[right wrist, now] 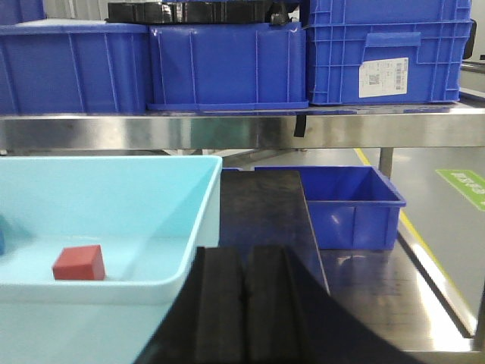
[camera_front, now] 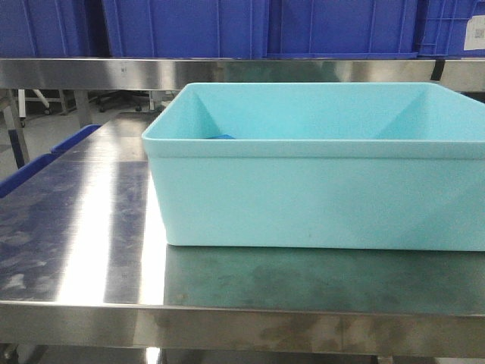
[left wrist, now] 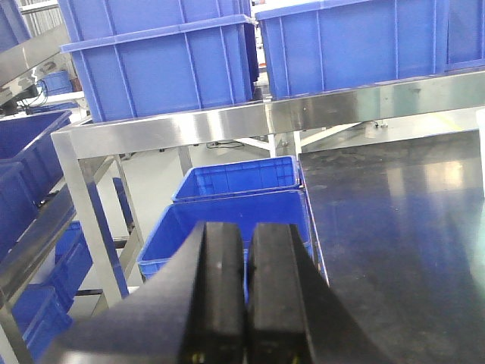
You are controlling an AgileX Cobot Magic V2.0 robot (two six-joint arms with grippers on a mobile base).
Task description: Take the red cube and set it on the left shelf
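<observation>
The red cube [right wrist: 78,262] lies on the floor of a light blue tub [right wrist: 198,227], at the left of the right wrist view. My right gripper [right wrist: 244,254] is shut on nothing, just outside the tub's right wall and nearer the camera than the cube. My left gripper [left wrist: 248,231] is also shut and empty, hanging over blue crates beside the steel table's left edge. The left shelf [left wrist: 38,239] shows at the far left of the left wrist view as a sloping steel rail with blue crates on it. In the front view the tub [camera_front: 318,197] hides the cube, and neither gripper shows.
The tub stands on a steel table [camera_front: 83,227]. Behind it a steel rail [camera_front: 227,72] carries large blue crates [camera_front: 189,26]. A small blue object [camera_front: 223,137] peeks out inside the tub. Open blue crates [left wrist: 235,178] sit low left of the table; another [right wrist: 352,205] is at its right.
</observation>
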